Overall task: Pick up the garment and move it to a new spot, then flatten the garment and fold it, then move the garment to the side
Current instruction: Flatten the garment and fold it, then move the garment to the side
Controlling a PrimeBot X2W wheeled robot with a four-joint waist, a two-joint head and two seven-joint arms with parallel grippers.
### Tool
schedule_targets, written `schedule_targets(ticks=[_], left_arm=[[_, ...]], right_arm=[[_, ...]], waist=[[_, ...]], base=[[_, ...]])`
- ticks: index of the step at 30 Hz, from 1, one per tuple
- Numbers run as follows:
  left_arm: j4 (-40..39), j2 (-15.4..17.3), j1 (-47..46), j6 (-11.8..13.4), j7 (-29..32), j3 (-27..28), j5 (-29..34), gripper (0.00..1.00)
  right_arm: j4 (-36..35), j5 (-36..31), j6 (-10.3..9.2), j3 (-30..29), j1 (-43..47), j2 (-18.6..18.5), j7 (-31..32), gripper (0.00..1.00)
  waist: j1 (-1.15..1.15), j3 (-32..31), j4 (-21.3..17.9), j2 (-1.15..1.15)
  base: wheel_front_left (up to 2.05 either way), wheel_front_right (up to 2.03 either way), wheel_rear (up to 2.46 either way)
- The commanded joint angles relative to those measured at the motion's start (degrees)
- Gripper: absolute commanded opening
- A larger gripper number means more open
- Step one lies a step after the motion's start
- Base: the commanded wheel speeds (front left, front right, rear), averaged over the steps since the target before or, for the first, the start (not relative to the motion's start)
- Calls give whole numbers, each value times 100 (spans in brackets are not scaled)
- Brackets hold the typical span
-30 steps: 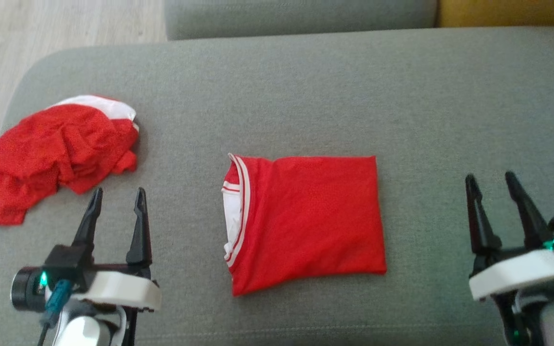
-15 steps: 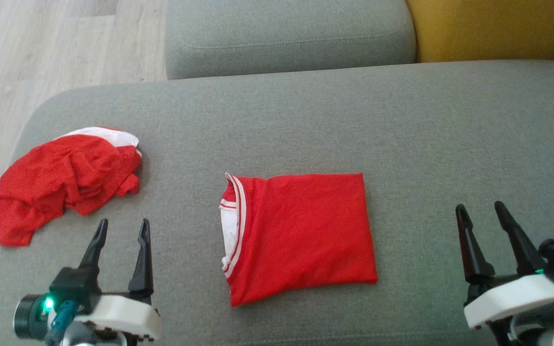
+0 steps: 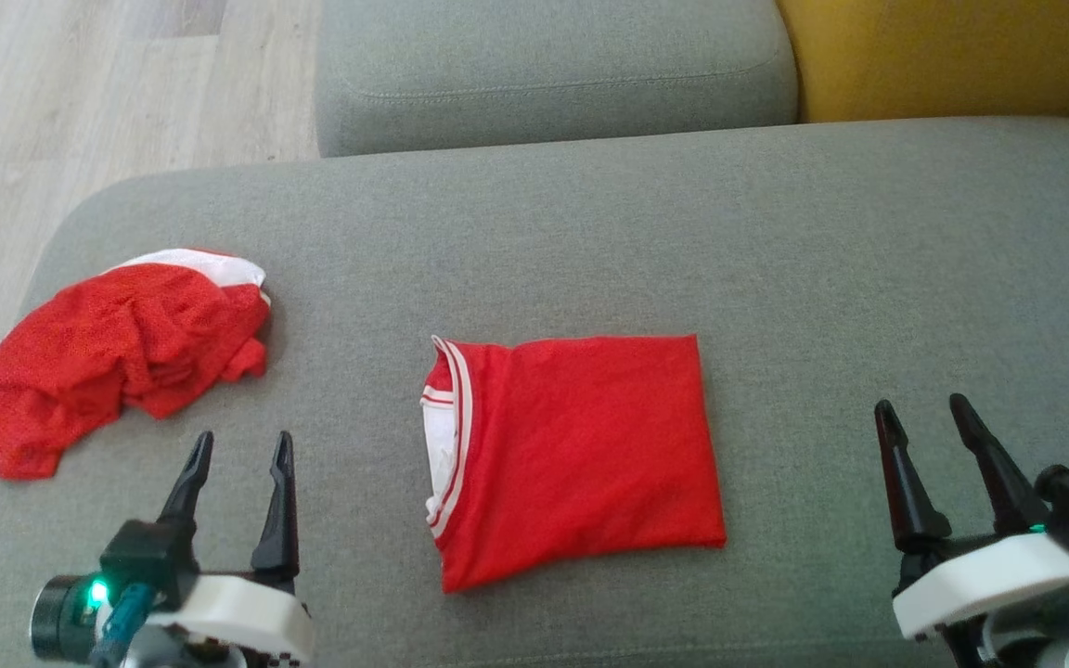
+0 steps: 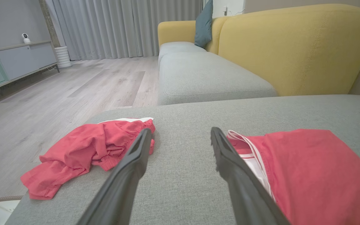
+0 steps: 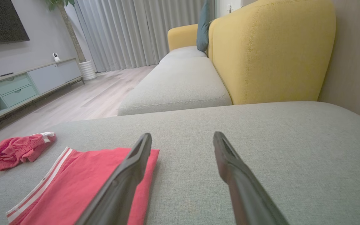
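A red garment [image 3: 581, 455] with white-striped trim lies folded into a flat rectangle in the middle of the grey seat cushion [image 3: 776, 250]. It also shows in the left wrist view as the folded garment [image 4: 317, 175] and in the right wrist view as the folded garment [image 5: 86, 181]. A second red and white garment [image 3: 117, 348] lies crumpled near the cushion's left edge. My left gripper [image 3: 245, 438] stands open between the two, touching neither. My right gripper [image 3: 920, 404] is open to the right of the folded piece, over bare cushion. Both wrist views confirm spread fingers: left gripper [image 4: 181, 129], right gripper [image 5: 183, 134].
A second grey cushion [image 3: 553, 65] and a yellow backrest [image 3: 943, 56] lie beyond the seat. Wooden floor [image 3: 80, 93] runs past the cushion's rounded left edge. A low cabinet [image 4: 11, 62] and curtains [image 4: 120, 28] stand far off.
The whole head view has shifted down, so the camera has tilted. Both garments lie as before. Both grippers stay open and sit slightly nearer the cushion's front edge.
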Motion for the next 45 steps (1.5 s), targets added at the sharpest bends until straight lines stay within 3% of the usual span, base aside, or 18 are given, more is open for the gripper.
schedule_targets(ticks=[1, 16, 26, 36, 38, 45], left_arm=[[-221, 123, -235, 49, -26, 241, -21, 100], [-317, 116, -475, 69, -74, 156, 20, 100], [-205, -102, -1363, -108, -314, -34, 153, 100], [17, -315, -1680, -223, -431, -84, 264, 100], [23, -332, -1684, -236, -434, -59, 281, 100], [-30, -343, -1630, -249, -436, 50, 374, 100]], right_arm=[[-235, -46, 23, 142, -128, -29, 16, 100], [-77, -49, 23, 231, -275, -70, 163, 100], [1447, 73, 23, 752, -1185, -159, 259, 100], [2881, 72, 23, 778, -1769, -80, 551, 100], [2965, 114, 23, 830, -1807, -68, 654, 0], [2638, 102, 23, 1021, -1870, -172, 576, 0]], waist=[[0, 3, 0, 0], [0, 280, 189, 0], [0, 1120, 839, 0], [0, 1307, 1135, 0], [0, 1318, 1123, 0], [0, 1309, 844, 0]], base=[[0, 0, 0], [0, 0, 0], [0, 0, 0], [0, 0, 0], [0, 0, 0], [0, 0, 0]])
